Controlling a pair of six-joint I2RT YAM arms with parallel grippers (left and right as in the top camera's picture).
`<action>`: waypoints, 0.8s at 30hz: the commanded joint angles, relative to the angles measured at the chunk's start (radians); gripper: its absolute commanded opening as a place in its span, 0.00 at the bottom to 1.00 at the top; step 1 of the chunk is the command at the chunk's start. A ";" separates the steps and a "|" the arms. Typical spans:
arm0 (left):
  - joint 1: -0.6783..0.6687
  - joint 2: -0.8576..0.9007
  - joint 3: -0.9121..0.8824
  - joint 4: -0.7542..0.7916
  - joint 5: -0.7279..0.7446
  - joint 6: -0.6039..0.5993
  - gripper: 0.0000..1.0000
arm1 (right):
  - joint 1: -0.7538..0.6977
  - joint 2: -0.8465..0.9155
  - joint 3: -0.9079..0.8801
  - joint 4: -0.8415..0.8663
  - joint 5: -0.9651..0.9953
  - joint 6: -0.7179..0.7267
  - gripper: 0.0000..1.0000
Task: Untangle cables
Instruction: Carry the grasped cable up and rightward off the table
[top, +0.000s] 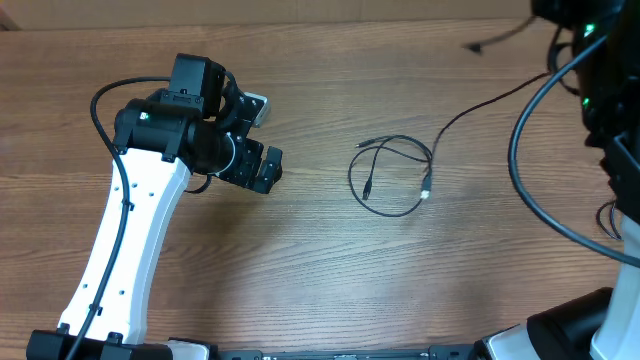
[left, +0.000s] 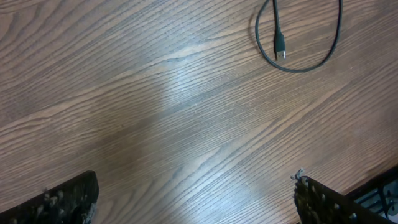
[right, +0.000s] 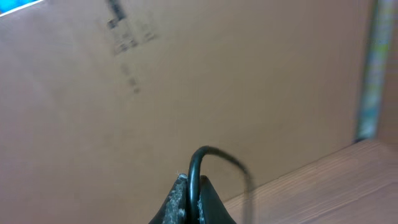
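Note:
The cables (top: 390, 175) lie as a thin black loop at the table's middle, with a dark plug (top: 367, 187) and a pale teal-tipped plug (top: 426, 191) inside it. One strand (top: 490, 100) rises from the loop toward the right arm (top: 600, 90). My left gripper (top: 264, 138) hangs open to the left of the loop, holding nothing. In the left wrist view the loop (left: 305, 67) and a plug (left: 280, 48) sit at the top right, well beyond the fingertips (left: 323, 202). My right gripper (right: 194, 193) is shut on a black cable (right: 198, 163), held up off the table.
A blurred cable end (top: 482, 44) shows at the back right. Thicker black arm wires (top: 525, 170) curve along the right side. A brown cardboard wall (right: 155, 81) fills the right wrist view, with the table edge (right: 323, 180) below it.

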 joint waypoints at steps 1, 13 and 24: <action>0.005 0.002 0.018 0.001 0.002 0.022 1.00 | -0.059 0.008 0.019 0.015 0.073 -0.063 0.04; 0.005 0.002 0.018 0.001 0.002 0.022 1.00 | -0.330 0.157 0.018 0.054 0.071 -0.060 0.04; 0.005 0.002 0.018 0.001 0.002 0.022 1.00 | -0.475 0.359 0.018 0.209 0.038 -0.061 0.04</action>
